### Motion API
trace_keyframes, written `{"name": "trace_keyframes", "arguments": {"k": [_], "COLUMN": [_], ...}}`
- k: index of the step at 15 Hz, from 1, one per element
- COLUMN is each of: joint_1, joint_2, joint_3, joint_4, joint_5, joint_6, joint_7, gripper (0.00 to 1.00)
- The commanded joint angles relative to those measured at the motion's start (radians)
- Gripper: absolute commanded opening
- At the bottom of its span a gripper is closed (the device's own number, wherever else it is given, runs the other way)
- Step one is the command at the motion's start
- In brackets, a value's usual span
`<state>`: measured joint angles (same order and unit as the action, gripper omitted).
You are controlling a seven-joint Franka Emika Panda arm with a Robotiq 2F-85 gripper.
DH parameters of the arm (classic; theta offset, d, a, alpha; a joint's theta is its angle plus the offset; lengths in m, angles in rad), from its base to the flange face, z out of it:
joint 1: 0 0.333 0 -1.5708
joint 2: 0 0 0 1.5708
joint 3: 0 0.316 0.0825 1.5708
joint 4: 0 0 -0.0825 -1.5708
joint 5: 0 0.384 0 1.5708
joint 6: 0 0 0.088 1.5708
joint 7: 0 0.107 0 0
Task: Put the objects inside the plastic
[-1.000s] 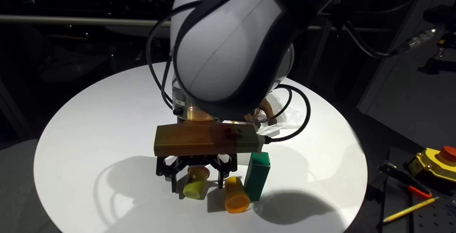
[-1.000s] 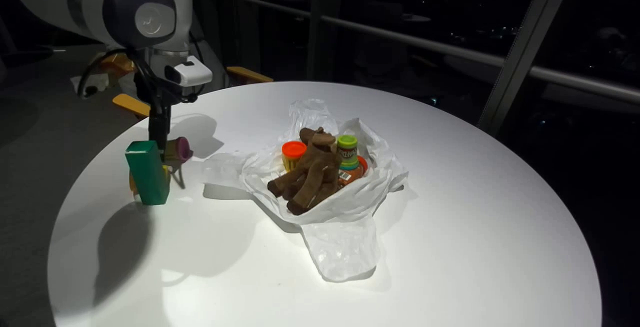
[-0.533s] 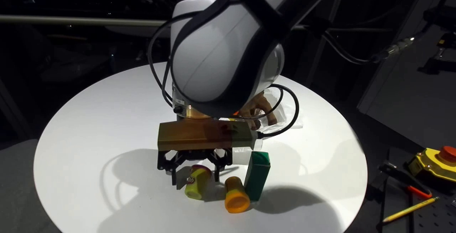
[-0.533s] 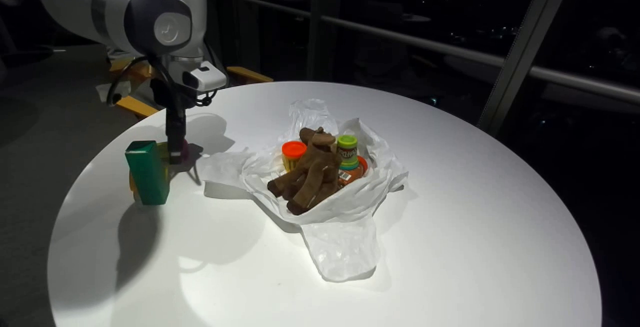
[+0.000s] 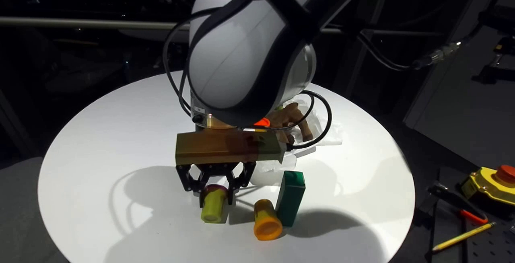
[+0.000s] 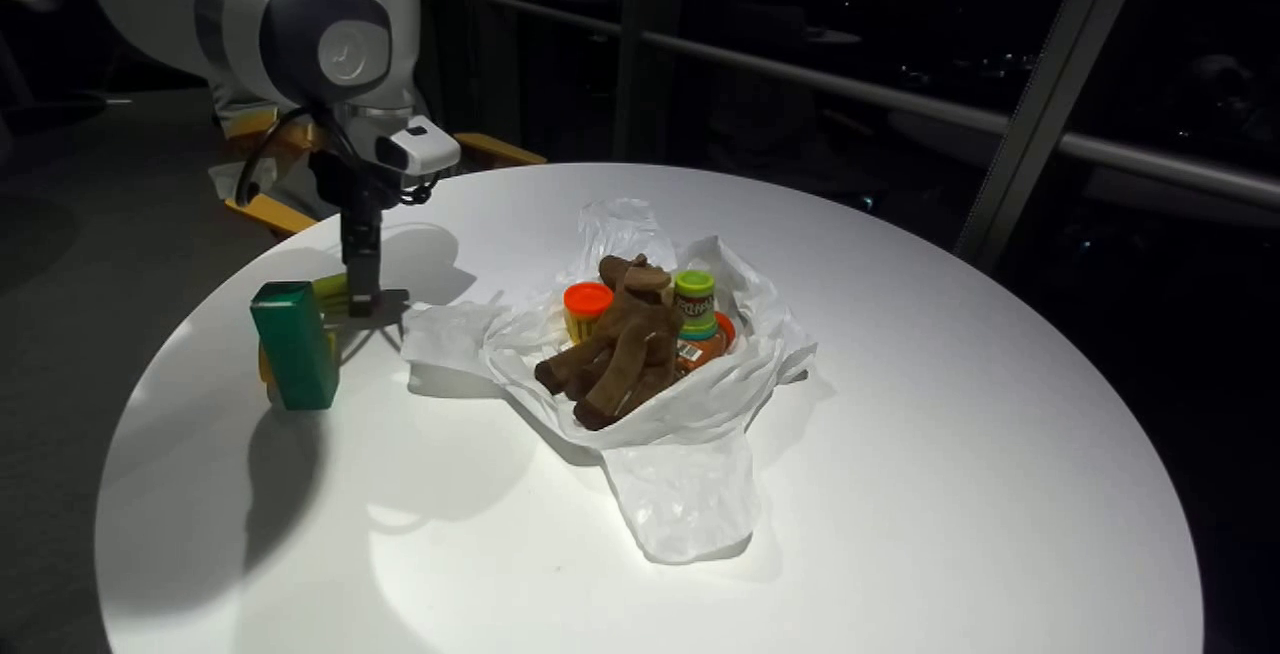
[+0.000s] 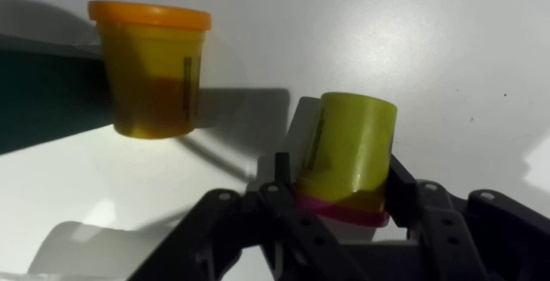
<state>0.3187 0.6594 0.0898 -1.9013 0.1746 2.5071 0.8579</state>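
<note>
Pink-lidded tub (image 7: pixel 350 152) is flanked by fingers (image 7: pixel 401 195), whether gripped unclear; grasping seems underway, lifting toward plastic (image 6: pixel 700 419) likely needed next.

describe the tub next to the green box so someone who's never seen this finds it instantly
On the round white table, apart from the white plastic bag, stands a tall green box. Lying on its side beside it is a yellow tub. Its orange lid sets it apart from the pink-lidded tub straddled by the tool.
</note>
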Motion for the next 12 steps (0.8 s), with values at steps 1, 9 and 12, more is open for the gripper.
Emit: {"name": "trace_keyframes", "arguments": {"k": [1,9,12], "joint_1": [0.009,0.110,0.118], "joint_2": [-0.013,-0.166,-0.219], "joint_3": [-0.016,-0.236,-0.332], "joint_4": [0.011,-0.036,-0.050], "joint_5": [-0.015,-0.267,-0.439], "joint_6": [-0.015,0.043,0.024], "joint_7": [-0.009,0.216,0.353], "gripper": [0.27,0.27,0.27]}}
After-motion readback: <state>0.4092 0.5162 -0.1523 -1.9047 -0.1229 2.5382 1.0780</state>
